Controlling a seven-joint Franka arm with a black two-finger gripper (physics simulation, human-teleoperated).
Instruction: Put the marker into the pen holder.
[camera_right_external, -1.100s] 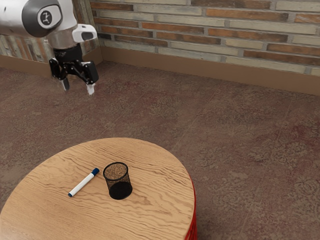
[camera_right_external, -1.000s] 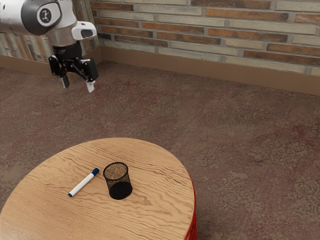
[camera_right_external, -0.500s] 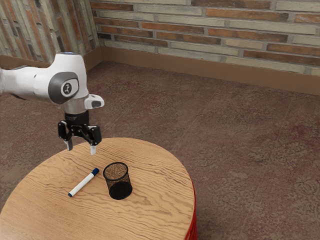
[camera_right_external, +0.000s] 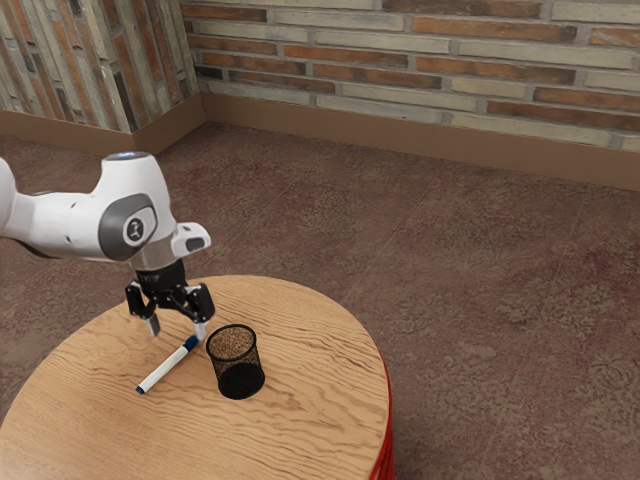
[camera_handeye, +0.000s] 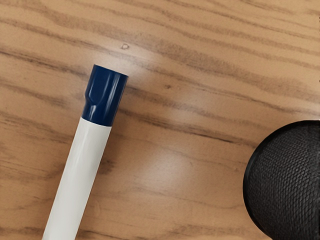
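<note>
The black two-finger gripper (camera_right_external: 176, 329) hung pointing down, its fingers spread and nothing pinched between them. That stance suggested an approach, room being left for the marker (camera_right_external: 165, 369) to come between the fingers.

The marker lay flat on the round wooden table (camera_right_external: 310, 430), blue cap (camera_handeye: 105, 95) nearest the gripper and white barrel (camera_handeye: 77, 175) running away from it. Lying so, it would probably need a grip across the barrel, then a turn upright. The gripper seemed to be over the cap end rather than mid-barrel, so a little more travel along the marker looked likely before closing.

Farther out, toward the exterior view's right from the gripper, the black mesh pen holder (camera_right_external: 240, 380) stood upright beside the marker, mouth up, as it would have to be to take it. It was near enough that a spread finger might knock it.

One fingertip overlapped the cap in the exterior view; whether they touched could not be told. The wrist view cut off the barrel's far end and part of the pen holder.
</note>
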